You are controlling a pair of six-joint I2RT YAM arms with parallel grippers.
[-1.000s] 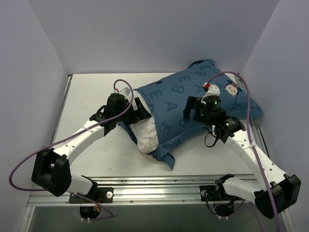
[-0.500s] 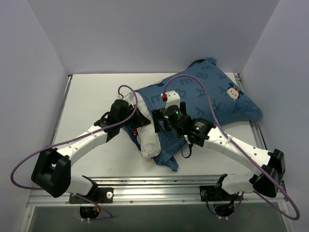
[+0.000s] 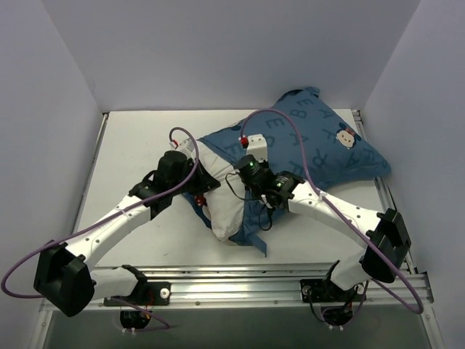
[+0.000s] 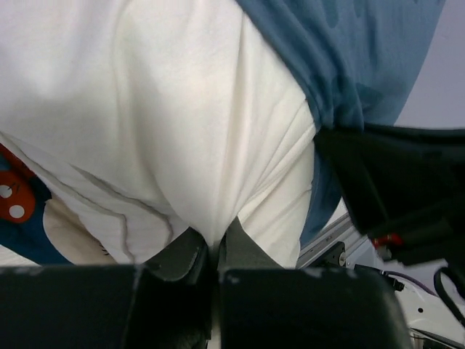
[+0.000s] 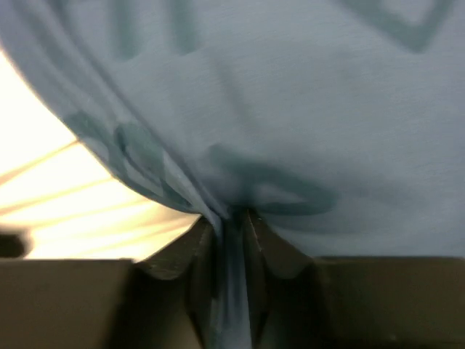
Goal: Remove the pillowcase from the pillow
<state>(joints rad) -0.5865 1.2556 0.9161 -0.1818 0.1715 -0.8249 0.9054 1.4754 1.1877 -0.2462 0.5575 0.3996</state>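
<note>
The left gripper (image 4: 216, 246) is pinching a fold of the pillow (image 4: 182, 123), with its jaws pressed together on the white cloth that is bulging out just ahead of them. It is probably acting as an anchor, so that the cushion does not travel along with its cover.

The right gripper (image 5: 231, 225) is clamping a gathered ridge of the pillowcase (image 5: 305, 109). Blue printed cloth is fanning out ahead of its fingertips, and the pale pillow is showing off to its left. That grip on the cover alone, close to the open mouth, seems chosen so that the fabric can slide off over the filling.

Seen from above, the two grippers are working just beside each other, on either side of the bare white end of the pillow. Most of the pillow is lying beyond the right gripper, covered by the case, and is reaching toward the far right corner of the bench (image 3: 138, 138). Only that one end is uncovered, so the job looks less than half done.

The next move likely calls for the right gripper to draw the cover away from the left gripper. Both pinches are thin, so either could be slipping under load, and the hem may be snagging on the plump body
</note>
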